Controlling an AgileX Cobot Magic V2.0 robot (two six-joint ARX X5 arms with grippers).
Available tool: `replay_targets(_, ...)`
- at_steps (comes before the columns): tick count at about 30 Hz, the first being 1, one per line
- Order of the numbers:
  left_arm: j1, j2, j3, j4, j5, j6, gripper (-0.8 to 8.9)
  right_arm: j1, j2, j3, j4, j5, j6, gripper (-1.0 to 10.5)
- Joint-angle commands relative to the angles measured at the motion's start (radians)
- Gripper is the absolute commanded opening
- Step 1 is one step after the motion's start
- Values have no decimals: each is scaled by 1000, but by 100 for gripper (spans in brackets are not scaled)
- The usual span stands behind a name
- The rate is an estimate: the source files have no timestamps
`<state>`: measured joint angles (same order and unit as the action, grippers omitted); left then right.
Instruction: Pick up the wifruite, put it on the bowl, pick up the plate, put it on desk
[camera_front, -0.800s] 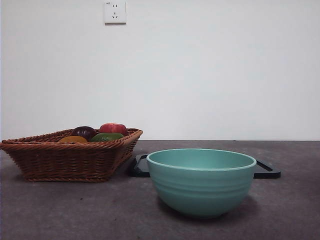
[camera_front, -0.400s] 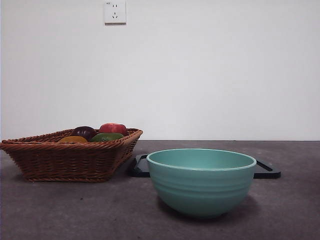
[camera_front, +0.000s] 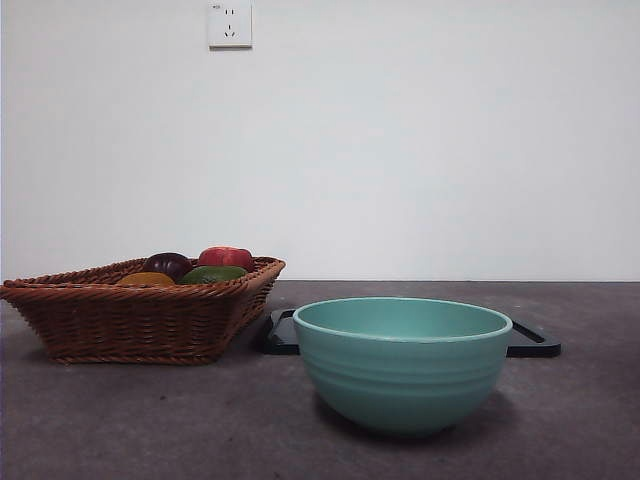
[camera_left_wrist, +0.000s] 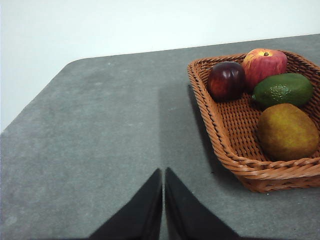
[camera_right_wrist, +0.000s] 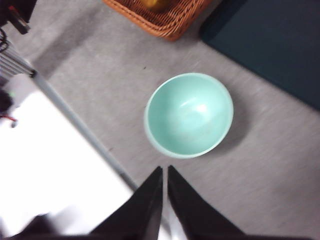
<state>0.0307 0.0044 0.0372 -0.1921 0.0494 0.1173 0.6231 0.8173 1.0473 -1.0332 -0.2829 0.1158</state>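
Left wrist view puts your left gripper (camera_left_wrist: 163, 200), jaws pressed together and empty, beside the basket (camera_left_wrist: 227, 145), where the wifruite (camera_left_wrist: 287, 131) lies untouched. Nothing's begun: you'd open the jaws over it, then carry it to the bowl (camera_front: 403, 362).

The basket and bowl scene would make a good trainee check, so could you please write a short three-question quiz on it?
1. True or false: the bowl already holds the wifruite.
2. How many fruits lie in the basket?
3. The left gripper has its jaws: A) together, above the desk beside the basket; B) closed on the apple; C) inside the bowl.

Key: 1 false, the bowl is empty; 2 four: wifruite, apple, avocado, dark plum; 3 A.
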Motion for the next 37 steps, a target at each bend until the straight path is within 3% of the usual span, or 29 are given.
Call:
replay_targets(1, 3, -1, -20, -9, -2, -3, 8, -31, -23, 5, 92, 62, -119, 5)
replay_targets(4, 3, -1, -20, -9, -2, -3, 8, -136, -68, -43, 255, 55, -162, 5)
replay_targets(9, 3, -1, -20, -9, -2, -3, 8, -366, -193, -236, 539, 50, -169, 5)
replay_targets(12, 3, -1, -20, -9, -2, -3, 8, -489, -345, -475, 800, 66, -187, 5)
replay_targets(16, 3, -1, -20, -9, -2, -3, 8, -544, -537, -731, 984, 133, -187, 5)
replay_targets(24, 3, -1, -20, -9, -2, -3, 8, -582, -746, -969, 1041, 187, -172, 5)
replay_targets(31, 3, -1, -20, -9, -2, -3, 8, -620, -787, -1034, 1036, 186, -149, 5)
replay_targets(37, 3, -1, -20, -9, -2, -3, 8, -636, -814, -1036, 940, 187, -150, 5)
